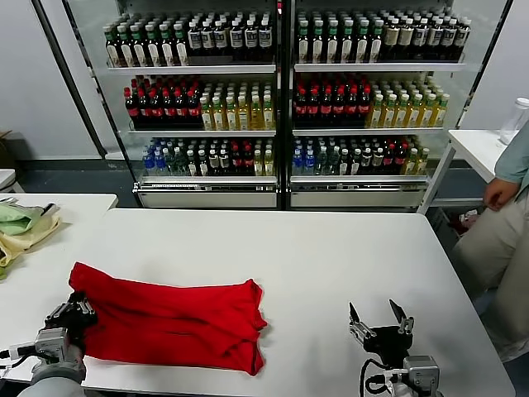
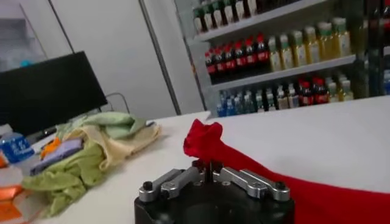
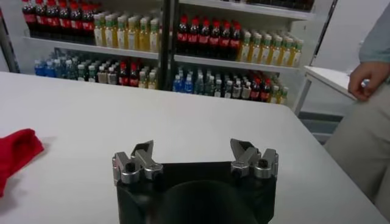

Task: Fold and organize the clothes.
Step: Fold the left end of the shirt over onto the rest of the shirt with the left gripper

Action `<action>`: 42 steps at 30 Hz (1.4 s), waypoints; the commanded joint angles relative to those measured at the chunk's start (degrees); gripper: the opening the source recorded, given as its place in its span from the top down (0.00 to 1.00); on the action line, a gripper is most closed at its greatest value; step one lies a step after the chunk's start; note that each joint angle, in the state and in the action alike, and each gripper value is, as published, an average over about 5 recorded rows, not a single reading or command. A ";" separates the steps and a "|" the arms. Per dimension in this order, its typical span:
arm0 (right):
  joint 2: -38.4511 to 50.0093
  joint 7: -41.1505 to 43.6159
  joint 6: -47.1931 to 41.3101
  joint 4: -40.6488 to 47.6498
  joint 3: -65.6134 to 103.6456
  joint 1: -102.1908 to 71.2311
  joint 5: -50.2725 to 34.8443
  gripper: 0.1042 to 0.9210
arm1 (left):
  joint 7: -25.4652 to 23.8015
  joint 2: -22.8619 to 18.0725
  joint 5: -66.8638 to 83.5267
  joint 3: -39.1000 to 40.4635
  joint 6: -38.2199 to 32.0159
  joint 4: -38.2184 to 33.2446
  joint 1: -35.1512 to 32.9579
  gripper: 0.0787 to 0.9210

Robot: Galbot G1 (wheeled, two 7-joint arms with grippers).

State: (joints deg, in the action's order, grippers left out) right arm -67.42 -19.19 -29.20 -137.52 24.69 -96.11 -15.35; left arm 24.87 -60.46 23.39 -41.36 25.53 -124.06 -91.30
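Note:
The red T-shirt (image 1: 178, 322) lies folded into a wide band on the white table (image 1: 331, 256), toward its front left. My left gripper (image 1: 80, 310) is at the shirt's left end, shut on a pinch of the red cloth. In the left wrist view the red T-shirt (image 2: 210, 143) rises in a bunched peak straight out of the closed left gripper (image 2: 209, 165). My right gripper (image 1: 381, 318) stands open near the front right of the table, well clear of the shirt, nothing between its fingers. In the right wrist view the right gripper (image 3: 195, 153) is spread wide, with the T-shirt (image 3: 15, 152) off to one side.
A pale green and yellow cloth pile (image 1: 23, 225) lies on a second table at far left. Drink coolers (image 1: 281, 99) fill the back wall. A person (image 1: 500, 231) stands close to the table's right edge, beside another small table (image 1: 483, 147).

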 commanded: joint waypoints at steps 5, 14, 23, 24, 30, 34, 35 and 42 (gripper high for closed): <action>-0.64 -0.05 0.09 -0.09 0.25 -0.38 0.39 0.12 | -6.39 -4.31 11.65 20.51 0.93 -10.26 1.45 0.97; -0.78 -0.14 0.20 0.00 0.55 -0.73 0.46 0.12 | -7.25 -8.71 3.80 29.96 0.99 -5.75 5.17 0.97; -1.35 -0.20 0.10 0.28 -0.38 -0.41 0.44 0.12 | -6.22 -10.31 3.43 31.98 2.69 -3.18 7.28 0.97; -1.37 -0.20 0.09 0.29 -0.42 -0.40 0.44 0.12 | -6.18 -10.38 3.44 32.19 3.26 -3.45 7.32 0.97; -1.37 -0.16 0.03 0.38 -0.58 -0.31 0.39 0.12 | -6.09 -10.95 3.32 32.37 5.48 -3.65 8.52 0.97; -1.40 -0.08 0.02 0.48 -0.99 -0.18 0.40 0.12 | -6.02 -12.87 3.19 33.04 2.98 -0.79 10.90 0.96; -1.39 -0.06 0.02 0.50 -1.07 -0.15 0.40 0.12 | -6.14 -13.53 3.35 33.17 1.69 -0.12 11.63 0.94; -1.42 0.06 -0.03 0.99 -1.95 0.34 0.40 0.12 | -8.02 -16.79 4.72 33.06 -4.72 1.59 15.18 0.73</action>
State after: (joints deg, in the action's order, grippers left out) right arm -68.80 -19.19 -29.20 -136.68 23.26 -95.96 -14.94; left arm 18.11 -74.15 27.49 -9.64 25.90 -124.70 -79.96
